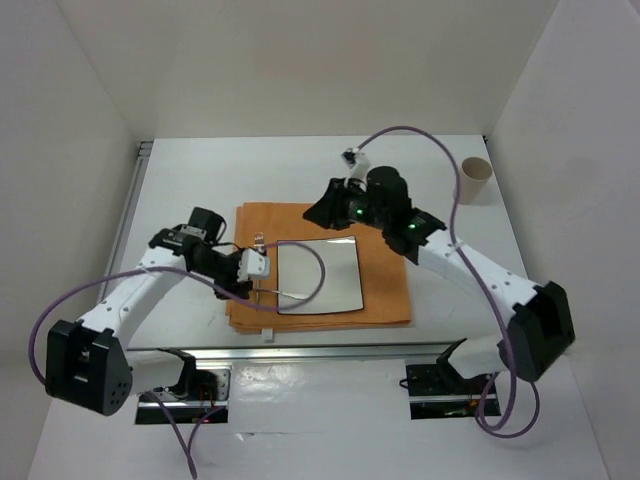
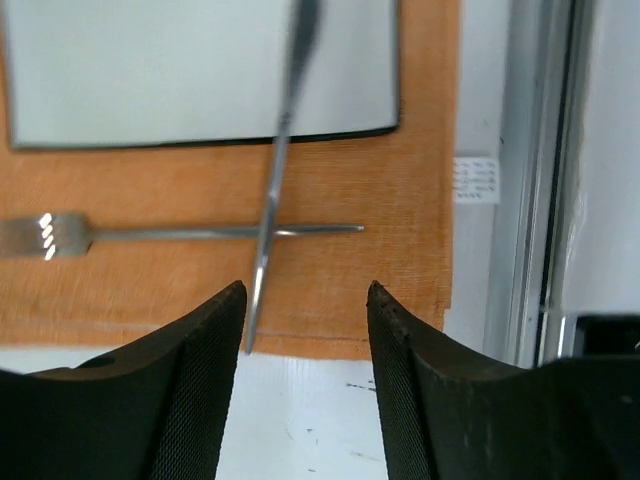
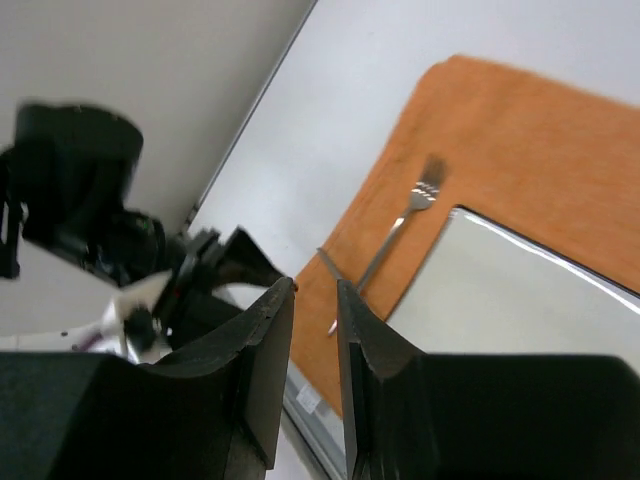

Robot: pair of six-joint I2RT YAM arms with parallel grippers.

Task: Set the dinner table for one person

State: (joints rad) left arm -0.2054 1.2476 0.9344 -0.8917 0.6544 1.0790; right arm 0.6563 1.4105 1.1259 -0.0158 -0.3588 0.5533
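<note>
The white dinner table point(image 1: 200, 180) holds an orange cloth point(image 1: 385, 290) with a white square black-rimmed plate point(image 1: 335, 270) on it. In the left wrist view a fork point(image 2: 200, 232) lies on the cloth point(image 2: 400, 200) beside the plate point(image 2: 150, 70). A thin metal utensil point(image 2: 272, 200) crosses the fork's handle, with its far end over the plate. My left gripper point(image 2: 305, 288) is open and empty at the cloth's left edge, and the utensil's near end is beside its left finger. My right gripper point(image 3: 315, 285) hovers over the cloth's far edge, nearly shut and empty.
A paper cup point(image 1: 475, 180) stands at the far right of the table. A silver rail point(image 1: 300, 352) runs along the near edge and another along the left side. White walls enclose the table. A purple cable loops over the plate.
</note>
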